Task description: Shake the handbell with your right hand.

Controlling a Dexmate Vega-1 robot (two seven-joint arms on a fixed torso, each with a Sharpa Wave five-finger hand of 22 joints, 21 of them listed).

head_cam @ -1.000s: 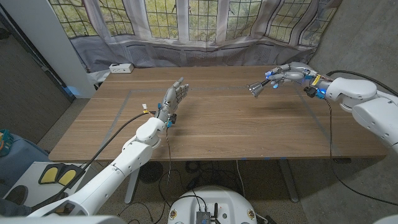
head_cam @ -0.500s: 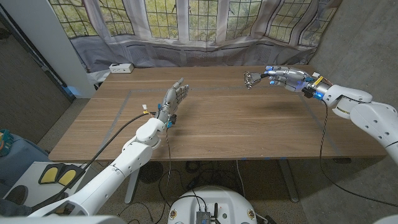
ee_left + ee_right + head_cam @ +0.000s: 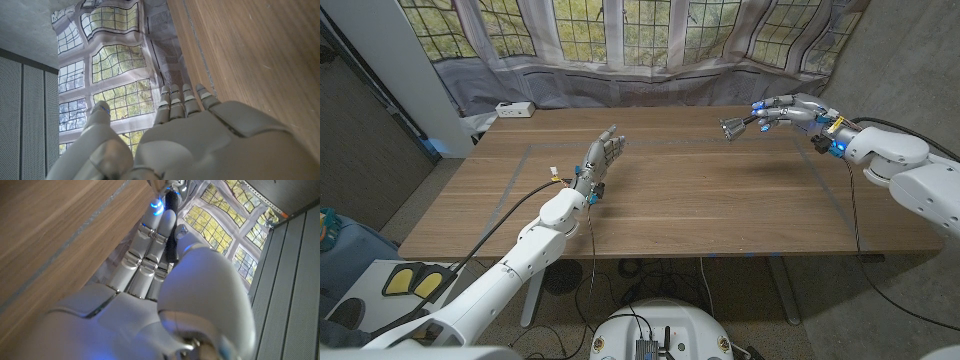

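Since half a second ago, the right hand (image 3: pixel 792 108) has swung its small silver metal handbell (image 3: pixel 731 126) rightward, upper right of frame, above the wooden table (image 3: pixel 720 200). Shaking is underway (fingers gripping the handle); next, a reverse flick. Left hand (image 3: pixel 602 156) waits, fingers straight together.

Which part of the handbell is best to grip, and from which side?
The dark handle, approached from the end away from the bell mouth. The right hand holds the handbell this way above the table, leaving the flared metal mouth free to ring.
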